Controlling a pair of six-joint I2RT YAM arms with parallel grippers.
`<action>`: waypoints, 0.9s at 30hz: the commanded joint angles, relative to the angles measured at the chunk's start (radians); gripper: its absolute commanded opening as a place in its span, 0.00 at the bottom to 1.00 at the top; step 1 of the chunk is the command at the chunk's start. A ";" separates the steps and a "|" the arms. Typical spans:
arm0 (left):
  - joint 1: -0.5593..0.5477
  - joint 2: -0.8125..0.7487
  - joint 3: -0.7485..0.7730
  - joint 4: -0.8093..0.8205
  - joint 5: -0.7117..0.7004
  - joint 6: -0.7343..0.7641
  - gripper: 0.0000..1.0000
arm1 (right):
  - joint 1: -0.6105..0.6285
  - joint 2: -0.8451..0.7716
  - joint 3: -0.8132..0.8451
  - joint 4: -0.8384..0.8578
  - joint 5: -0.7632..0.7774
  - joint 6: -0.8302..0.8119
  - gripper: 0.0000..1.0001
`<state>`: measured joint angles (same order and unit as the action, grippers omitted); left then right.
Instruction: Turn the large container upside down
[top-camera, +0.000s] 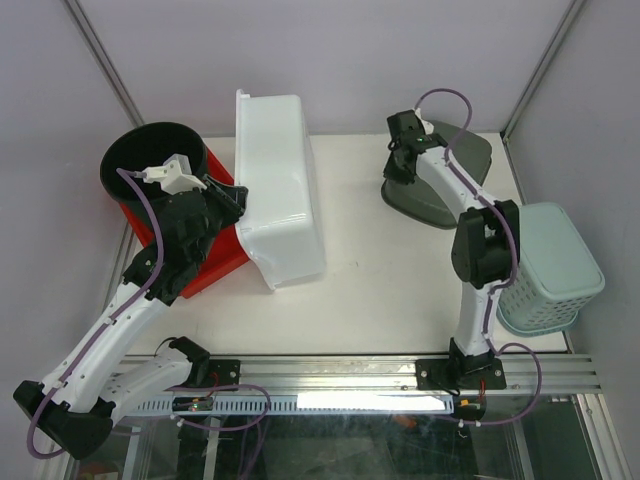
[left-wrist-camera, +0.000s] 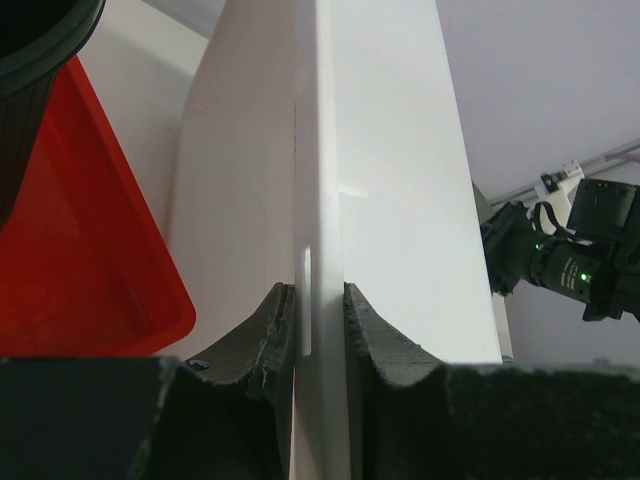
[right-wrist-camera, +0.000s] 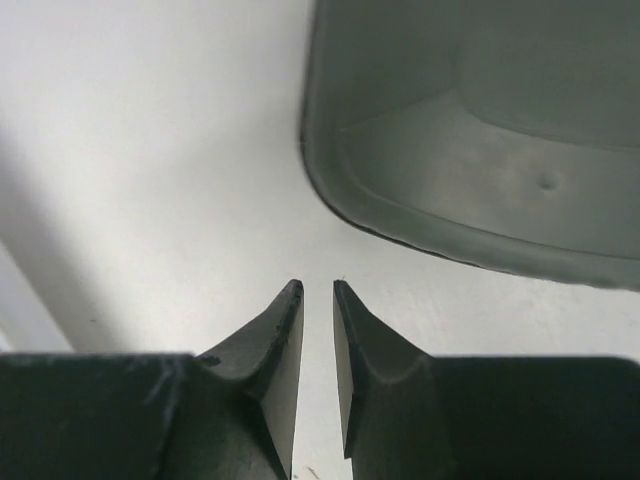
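A: Where's the big white plastic box?
B: Tipped on its side, beside the flat red plastic tray. The left gripper pinches its rim.
A: Right gripper?
B: Nearly closed, empty, by the grey plastic tub edge.

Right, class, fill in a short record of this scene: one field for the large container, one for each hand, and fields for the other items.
Large container: white rectangular plastic tub, tipped up on its side, not yet upside down
Left hand: clamped on the tub's rim
Right hand: nearly closed, holding nothing, above the table beside the dark grey plastic dish
Left of tub: red plastic tray, black round bucket
Right edge: pale green mesh basket
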<state>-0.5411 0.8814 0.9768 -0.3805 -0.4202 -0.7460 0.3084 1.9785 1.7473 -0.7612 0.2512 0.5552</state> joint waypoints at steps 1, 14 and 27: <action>0.006 0.004 -0.006 0.004 -0.005 -0.010 0.00 | 0.059 0.124 0.196 0.052 -0.041 -0.022 0.23; 0.006 0.008 -0.010 0.002 0.014 0.003 0.00 | -0.024 0.218 0.213 -0.035 0.050 0.045 0.23; 0.006 0.037 -0.002 0.010 0.006 0.009 0.00 | -0.067 -0.043 -0.067 0.125 0.076 0.004 0.22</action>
<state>-0.5415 0.8974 0.9771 -0.3599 -0.4137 -0.7471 0.1619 1.9728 1.6066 -0.7353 0.3157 0.5842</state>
